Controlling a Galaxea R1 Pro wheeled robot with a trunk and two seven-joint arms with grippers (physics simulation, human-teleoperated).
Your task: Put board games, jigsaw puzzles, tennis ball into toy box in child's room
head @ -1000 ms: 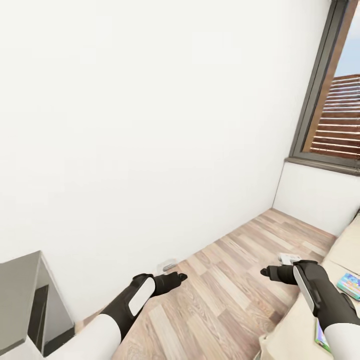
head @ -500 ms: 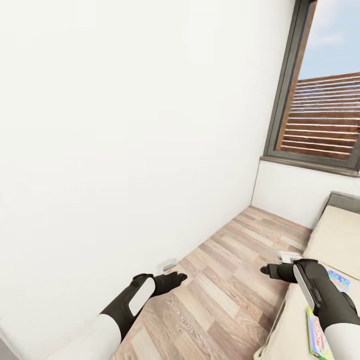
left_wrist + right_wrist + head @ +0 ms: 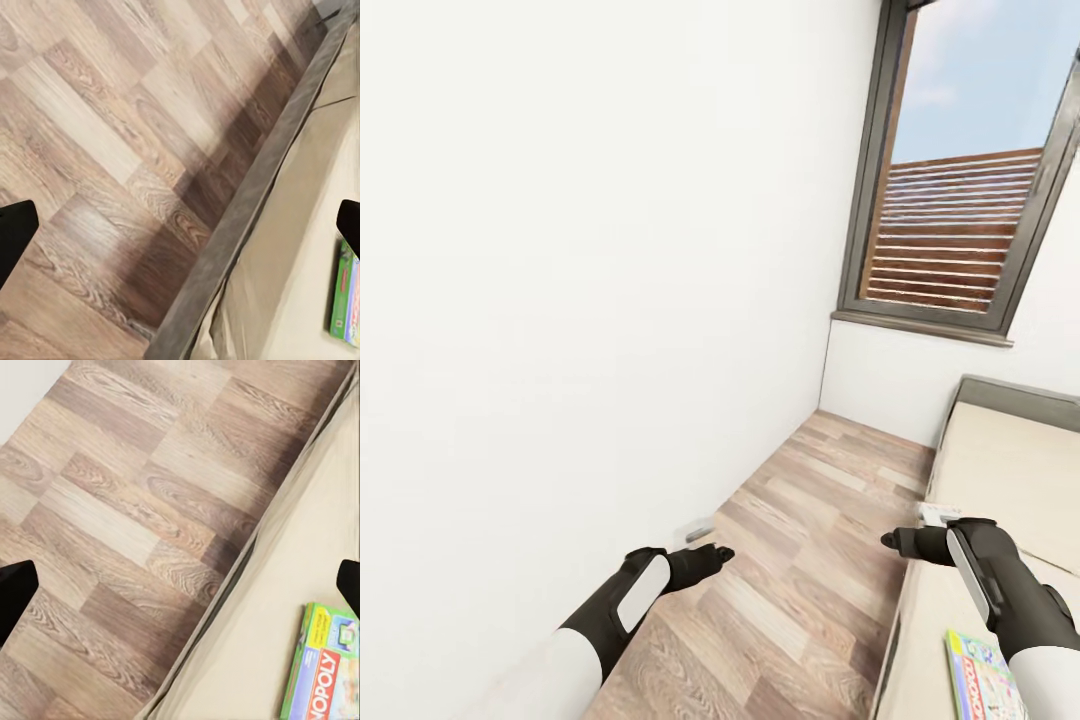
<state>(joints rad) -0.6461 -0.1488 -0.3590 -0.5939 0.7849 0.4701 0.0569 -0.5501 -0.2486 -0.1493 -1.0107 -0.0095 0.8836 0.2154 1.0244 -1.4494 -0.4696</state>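
Both my fingers spread wide, empty: left gripper (image 3: 712, 553) over floor (image 3: 810, 560), right gripper (image 3: 895, 543) at bed (image 3: 1000, 470) edge. Green board game (image 3: 985, 675) flat on mattress (under right forearm). Face bed squarely, then reach down.

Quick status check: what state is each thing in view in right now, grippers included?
Left gripper: open, empty, over the wood floor.
Right gripper: open, empty, near the bed's edge.
Green-white board game: lying flat on the bed, untouched.
Window: closed, slatted fence outside.
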